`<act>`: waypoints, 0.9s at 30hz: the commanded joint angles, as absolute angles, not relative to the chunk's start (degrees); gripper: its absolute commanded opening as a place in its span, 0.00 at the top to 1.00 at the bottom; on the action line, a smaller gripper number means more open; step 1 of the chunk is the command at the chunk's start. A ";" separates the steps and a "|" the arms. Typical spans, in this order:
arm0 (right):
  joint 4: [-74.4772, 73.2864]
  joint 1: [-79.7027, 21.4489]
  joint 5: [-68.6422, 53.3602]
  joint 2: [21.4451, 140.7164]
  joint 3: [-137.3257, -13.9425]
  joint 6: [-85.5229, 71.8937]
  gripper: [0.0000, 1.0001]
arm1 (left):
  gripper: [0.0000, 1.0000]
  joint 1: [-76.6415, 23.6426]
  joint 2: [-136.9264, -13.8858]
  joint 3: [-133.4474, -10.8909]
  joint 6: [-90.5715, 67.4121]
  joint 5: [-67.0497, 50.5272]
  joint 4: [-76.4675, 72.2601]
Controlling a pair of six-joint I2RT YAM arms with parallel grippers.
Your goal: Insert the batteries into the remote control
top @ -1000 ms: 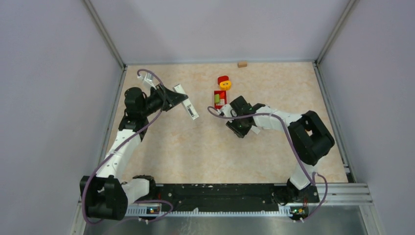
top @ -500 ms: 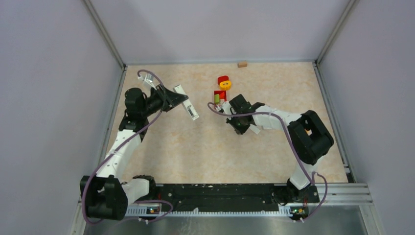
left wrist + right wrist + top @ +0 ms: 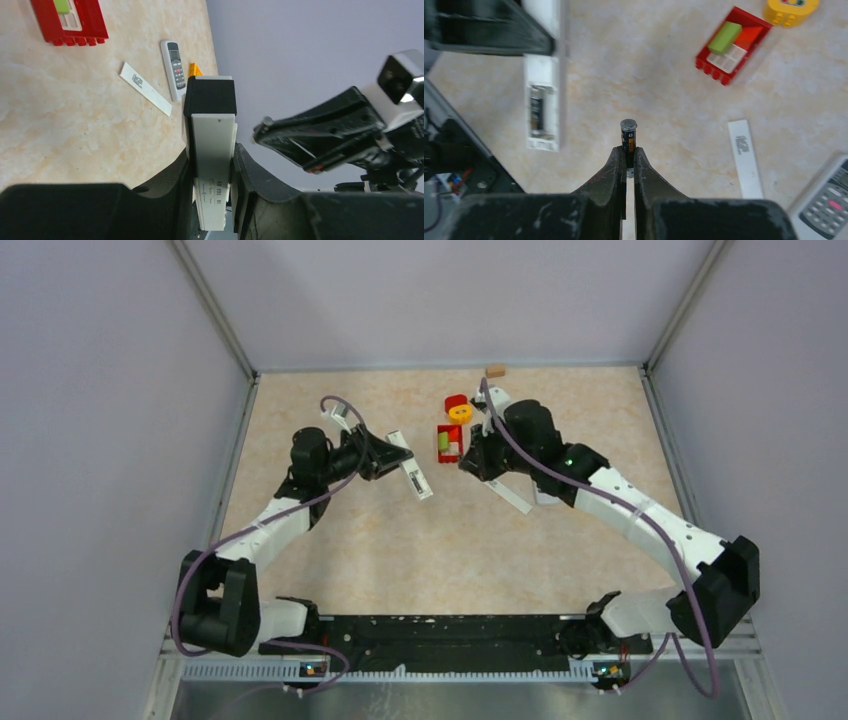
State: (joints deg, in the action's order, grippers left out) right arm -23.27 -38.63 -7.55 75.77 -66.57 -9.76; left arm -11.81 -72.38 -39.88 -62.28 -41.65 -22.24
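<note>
My left gripper [image 3: 210, 155] is shut on a white remote control [image 3: 212, 145], held above the table left of centre [image 3: 410, 466]. In the right wrist view the remote [image 3: 544, 90] shows its open battery compartment [image 3: 537, 114], with something dark inside. My right gripper [image 3: 628, 152] is shut on a small dark battery [image 3: 628, 134], which sticks out past the fingertips. It hovers above the table [image 3: 470, 462], to the right of the remote and apart from it. The dark thing inside the remote is another battery.
A red brick tray [image 3: 449, 442] with a green piece lies at the back centre, a yellow and red block [image 3: 459, 410] behind it. A white cover strip [image 3: 744, 157] and a second remote [image 3: 826, 200] lie by the right arm. A tan block [image 3: 494, 370] sits at the far wall.
My right gripper has shut on the battery and lifted it off the table toward the back. The left arm has carried the remote rightward toward the centre.
</note>
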 commanded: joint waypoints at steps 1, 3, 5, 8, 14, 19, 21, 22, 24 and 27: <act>-24.91 -43.56 -9.51 75.32 -72.25 -20.30 1.00 | 1.00 -13.91 -74.33 -39.12 -66.73 -41.42 -33.26; -26.54 -45.21 -9.27 76.19 -74.01 -21.94 1.00 | 1.00 -14.66 -75.01 -39.09 -66.80 -41.09 -34.10; -27.89 -46.40 -9.74 77.74 -75.58 -23.75 1.00 | 1.00 -15.16 -75.48 -38.80 -66.92 -40.88 -35.12; -28.44 -47.97 -9.08 79.33 -77.28 -24.53 1.00 | 1.00 -15.46 -75.94 -38.28 -67.38 -40.87 -36.10; -29.77 -48.86 -8.44 82.22 -79.68 -24.27 1.00 | 1.00 -15.56 -75.98 -37.57 -68.20 -41.36 -37.35; -31.36 -49.52 -7.43 84.14 -81.28 -23.24 0.99 | 1.00 -15.56 -75.82 -37.75 -68.42 -41.39 -37.44; -31.37 -49.65 -7.26 84.60 -81.47 -22.99 0.98 | 1.00 -15.56 -75.85 -37.79 -68.69 -41.55 -37.59; -31.36 -49.73 -7.19 84.90 -81.62 -22.93 0.97 | 1.00 -15.56 -75.90 -37.86 -68.91 -41.72 -37.76; -31.83 -49.79 -6.65 85.43 -82.09 -22.76 0.97 | 1.00 -15.53 -76.08 -38.07 -69.79 -42.27 -38.17; -32.60 -49.88 -6.23 85.89 -82.88 -22.51 0.95 | 1.00 -15.56 -76.19 -38.37 -70.53 -42.70 -38.32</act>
State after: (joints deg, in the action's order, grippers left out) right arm -32.16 -49.06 -7.51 85.08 -79.33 -23.14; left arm -15.38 -76.05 -37.58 -69.06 -41.32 -33.50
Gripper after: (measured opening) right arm 0.045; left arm 0.317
